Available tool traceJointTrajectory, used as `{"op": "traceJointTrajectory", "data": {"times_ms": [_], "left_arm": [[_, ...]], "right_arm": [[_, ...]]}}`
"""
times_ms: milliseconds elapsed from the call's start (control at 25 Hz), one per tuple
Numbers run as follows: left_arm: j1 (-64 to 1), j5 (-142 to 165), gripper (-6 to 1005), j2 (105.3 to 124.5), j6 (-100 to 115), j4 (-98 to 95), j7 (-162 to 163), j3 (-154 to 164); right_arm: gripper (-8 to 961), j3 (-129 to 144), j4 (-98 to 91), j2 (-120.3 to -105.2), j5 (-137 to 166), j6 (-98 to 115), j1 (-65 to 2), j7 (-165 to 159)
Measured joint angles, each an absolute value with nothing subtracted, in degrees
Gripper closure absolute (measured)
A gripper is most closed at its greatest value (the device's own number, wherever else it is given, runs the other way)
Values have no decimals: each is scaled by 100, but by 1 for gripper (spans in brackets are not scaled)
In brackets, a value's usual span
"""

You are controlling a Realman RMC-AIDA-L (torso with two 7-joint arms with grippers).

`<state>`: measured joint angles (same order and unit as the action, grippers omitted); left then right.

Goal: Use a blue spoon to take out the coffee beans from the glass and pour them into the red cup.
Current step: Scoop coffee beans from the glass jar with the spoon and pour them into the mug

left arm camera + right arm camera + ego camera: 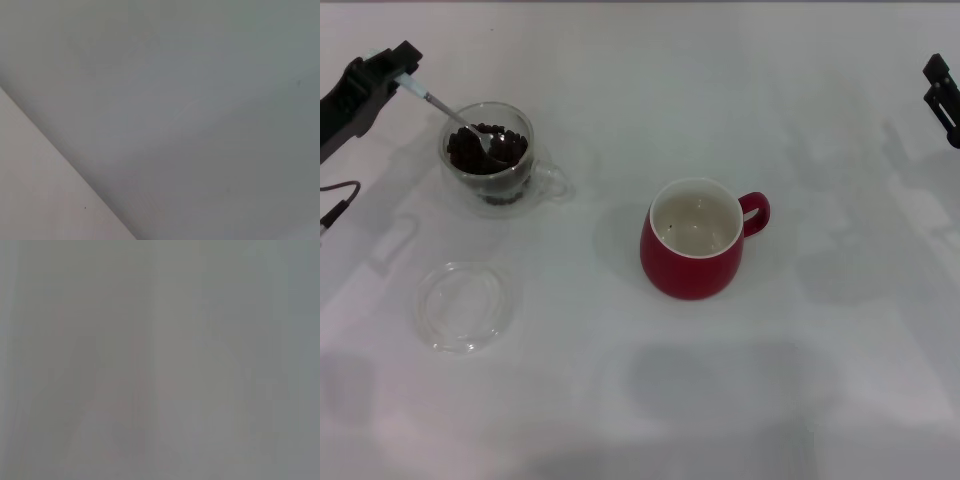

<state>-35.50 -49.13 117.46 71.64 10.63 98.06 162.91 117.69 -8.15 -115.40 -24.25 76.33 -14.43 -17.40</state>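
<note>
Item: left gripper (pixel 404 62), upper left of the head view. It was clenched on the pale handle end of the blue spoon (pixel 455 116), whose thin metal stem slanted down and to the right into the glass.

Item: the glass (pixel 490 158), upper left of centre, upright on the white table (pixel 720 400), its loop handle pointing right. The coffee beans (pixel 485 148) filled it as a dark heap; the spoon bowl lay among them near the top of the heap.

Item: the red cup (pixel 694 240), centre of the frame, well apart from the glass to the lower right, upright, handle to the right. Its cream inside looked nearly empty, with perhaps a speck or two at the bottom.

Item: shallow clear dish (pixel 465 305), lower left, below the glass, empty.

Item: right gripper (pixel 942 100), parked at the upper right edge; whether its fingers were apart or closed could not be told.

Both wrist views showed only blank grey surface.

Handling note, as a judgement: the step in hand appeared to be scooping. To do it well, the bowl would need to dig under the beans and level out before lifting, rise straight clear of the glass rim, then travel slowly and level to the red cup, tipping only once over its mouth.
</note>
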Motion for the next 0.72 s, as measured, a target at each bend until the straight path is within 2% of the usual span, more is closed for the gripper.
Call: {"op": "traceJointTrajectory", "data": {"times_ms": [400, 720], "left_arm": [[-3310, -5096, 865, 11757, 7798, 1025, 9962, 16241], [-3473, -4931, 867, 11758, 8378, 921, 10070, 16288]], "right_arm": [[239, 11769, -778, -11531, -2425, 7633, -1423, -1723], [239, 11795, -779, -11531, -2414, 7660, -1421, -1714]]}}
